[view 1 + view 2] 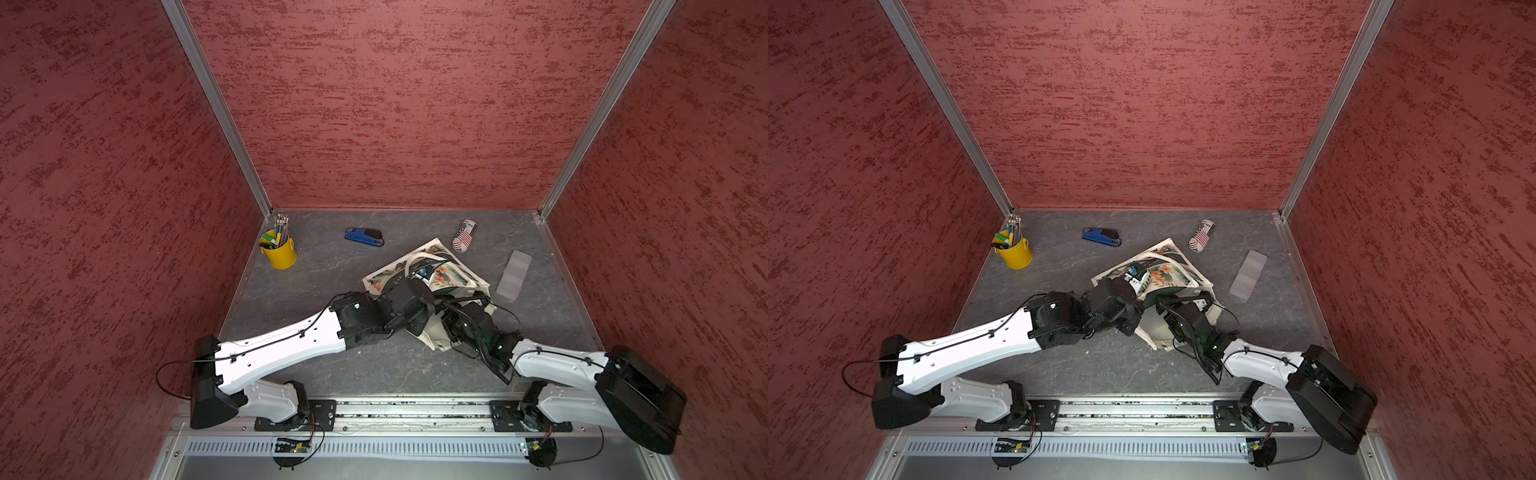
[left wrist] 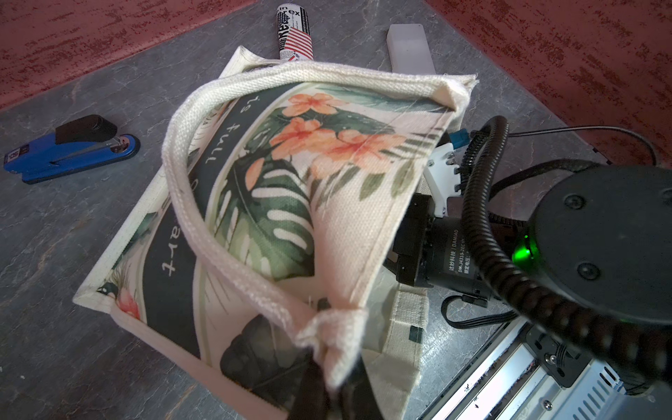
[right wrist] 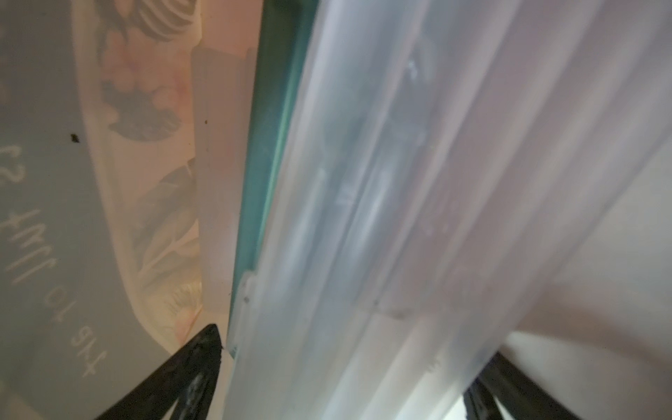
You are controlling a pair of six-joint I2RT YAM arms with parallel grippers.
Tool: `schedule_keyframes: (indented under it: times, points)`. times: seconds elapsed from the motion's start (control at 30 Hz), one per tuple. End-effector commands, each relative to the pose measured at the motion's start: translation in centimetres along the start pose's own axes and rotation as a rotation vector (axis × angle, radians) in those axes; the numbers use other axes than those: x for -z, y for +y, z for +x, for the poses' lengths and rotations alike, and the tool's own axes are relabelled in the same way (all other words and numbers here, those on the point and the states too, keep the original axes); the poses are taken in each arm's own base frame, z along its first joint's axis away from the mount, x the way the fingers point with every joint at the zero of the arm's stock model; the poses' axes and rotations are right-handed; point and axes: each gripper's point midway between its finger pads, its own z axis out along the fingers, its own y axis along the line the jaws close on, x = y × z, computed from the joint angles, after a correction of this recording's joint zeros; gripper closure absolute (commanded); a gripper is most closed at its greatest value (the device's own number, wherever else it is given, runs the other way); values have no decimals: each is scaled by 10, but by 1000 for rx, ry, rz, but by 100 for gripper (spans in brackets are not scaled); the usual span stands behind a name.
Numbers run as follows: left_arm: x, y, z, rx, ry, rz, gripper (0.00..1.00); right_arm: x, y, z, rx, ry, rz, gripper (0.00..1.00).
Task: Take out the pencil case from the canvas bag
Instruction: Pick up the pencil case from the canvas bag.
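Bag [image 1: 451, 270]: lies on its side on the grey surface [image 1: 324, 282], right of middle, with its mouth toward the arms. Its leaf-and-flower print and dark band face up.
Upper wall [image 2: 291, 163]: raised like a tent off the lower wall, so the mouth gapes.
Handle [image 2: 189, 182]: a cream loop, arching across the raised wall.
Left jaws: clenched on a bunch of rim cloth [image 2: 327, 327] at the handle's root, holding that wall up.
Right arm [image 1: 469, 324]: reaches into the bag's mouth from the near side. Its tip is hidden by cloth in both top views.
Right jaws: released and spread wide inside the bag, one black finger [image 3: 196, 371] on each side of the case. I cannot tell whether they press on it.
Case [image 3: 382, 182]: frosted see-through plastic, inside the bag and lying lengthwise between the right fingers. The printed wall [image 3: 145, 109] is just beside it.
Stapler [image 1: 365, 237]: blue, lying behind the bag and apart from it.
Bucket [image 1: 279, 249]: yellow, holding pens, in the far left corner.
Can [image 1: 464, 235]: flag-striped, lying near the bag's far corner.
Box [image 1: 514, 274]: frosted plastic, flat on the surface beside the bag, on its right.
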Motion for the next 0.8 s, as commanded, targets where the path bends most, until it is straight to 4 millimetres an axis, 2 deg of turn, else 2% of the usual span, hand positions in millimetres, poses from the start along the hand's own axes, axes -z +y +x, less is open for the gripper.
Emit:
schedule_keyframes:
  times: [0.0, 0.13, 0.43, 0.6, 0.77]
  points:
    - [22, -13, -37, 46, -124, 63, 100, 1, 23, -5, -7, -17, -102, 5]
    - [21, -13, -36, 47, -122, 61, 100, 3, 27, -6, 13, -21, -115, 12]
    - [20, -12, -34, 52, -129, 61, 100, 10, 22, -8, 17, -31, -111, 21]
    - [18, -12, -33, 47, -124, 54, 100, 14, 22, -10, 43, -40, -99, 22]
    - [19, -8, -32, 46, -127, 37, 100, 17, 34, -10, 110, -33, -112, 23]
